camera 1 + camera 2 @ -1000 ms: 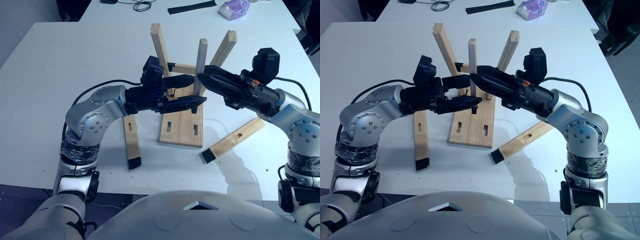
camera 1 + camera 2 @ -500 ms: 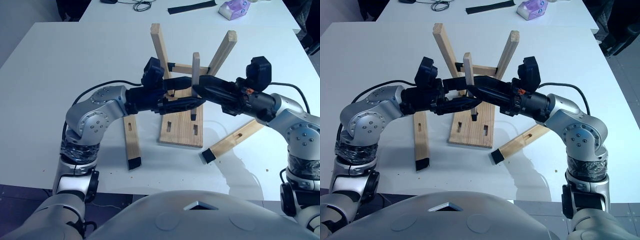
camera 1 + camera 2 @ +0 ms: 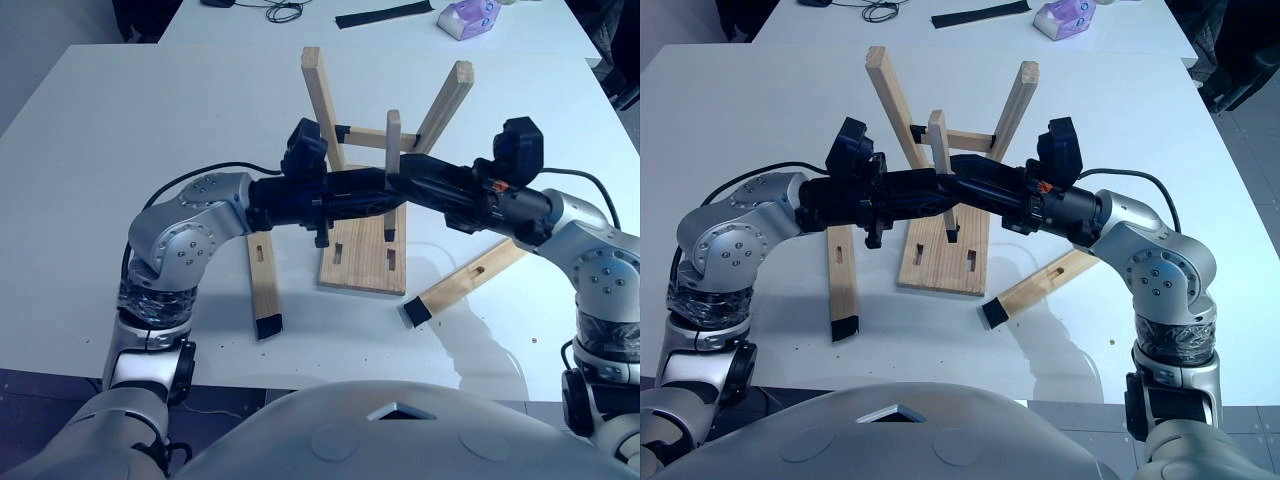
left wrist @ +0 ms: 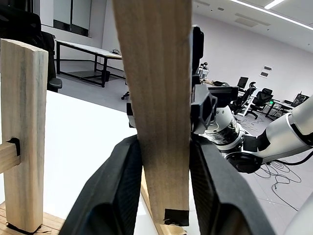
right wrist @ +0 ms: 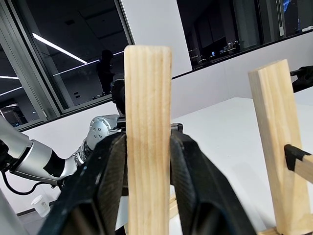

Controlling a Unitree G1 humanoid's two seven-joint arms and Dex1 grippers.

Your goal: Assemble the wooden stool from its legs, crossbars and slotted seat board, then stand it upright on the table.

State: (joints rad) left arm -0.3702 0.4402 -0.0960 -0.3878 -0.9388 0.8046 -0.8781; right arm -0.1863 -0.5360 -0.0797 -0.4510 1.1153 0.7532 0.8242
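The slotted seat board [image 3: 362, 262] lies flat on the white table. At its far end stand two legs [image 3: 320, 90] [image 3: 447, 95] joined by a crossbar [image 3: 365, 136]. A loose crossbar is held upright over the board's middle. My left gripper [image 3: 376, 196] is shut on it from the left and my right gripper [image 3: 406, 186] from the right, at about the same height. The left wrist view shows dark fingers [image 4: 122, 176] pressed to both sides of this crossbar [image 4: 156, 98]. In the right wrist view the fingers [image 5: 110, 171] clamp the same crossbar [image 5: 148, 122].
Two loose legs with slots lie on the table, one [image 3: 262, 280] left of the board and one [image 3: 468, 280] at an angle to its right. A black strip [image 3: 384, 14] and a purple pack [image 3: 470, 17] lie on the far table.
The right gripper has carried the upright crossbar to the left and slightly down over the board. The left gripper, open a second ago, has shut on that crossbar.
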